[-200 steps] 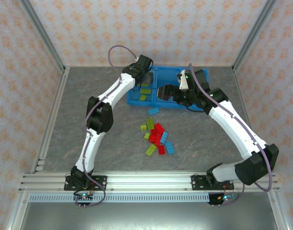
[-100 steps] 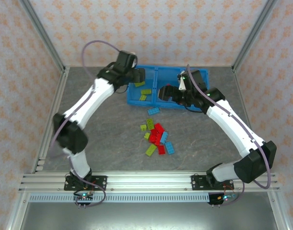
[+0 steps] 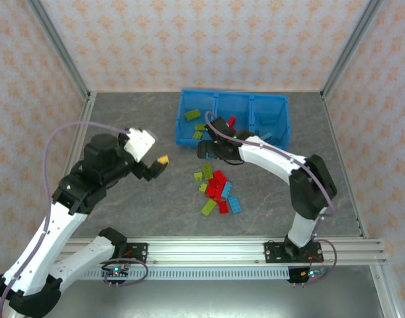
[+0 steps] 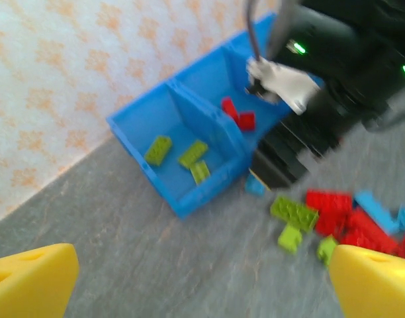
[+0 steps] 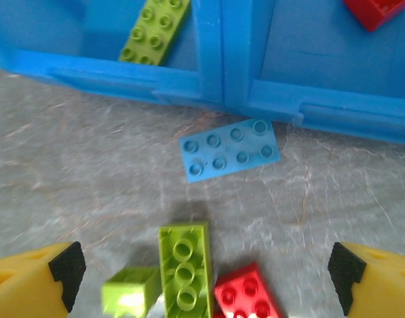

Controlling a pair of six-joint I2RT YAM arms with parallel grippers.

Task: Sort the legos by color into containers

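Observation:
The blue bin [image 3: 182,140] stands at the back with three containers. The left one holds yellow-green legos [image 3: 192,114], the middle one red legos [image 3: 230,121], the right one light blue legos [image 3: 269,119]. A loose pile of legos [image 3: 219,189] in all three colours lies on the table in front. My right gripper [image 3: 211,144] hangs open just in front of the bin's front wall [image 5: 222,79], above a light blue brick [image 5: 230,150] and an upturned green brick [image 5: 184,268]. My left gripper [image 3: 157,165] is open and empty, well left of the pile.
In the left wrist view the right arm's black wrist [image 4: 321,99] reaches across the bin [image 4: 189,199] above the pile [image 4: 335,209]. Metal frame posts and patterned walls ring the grey table [image 3: 123,119]. Bare table lies left of the bin.
My left arm has swung from the bin's left compartment back to the near left, and its jaws have opened. My right gripper moved from over the bin to just in front of it.

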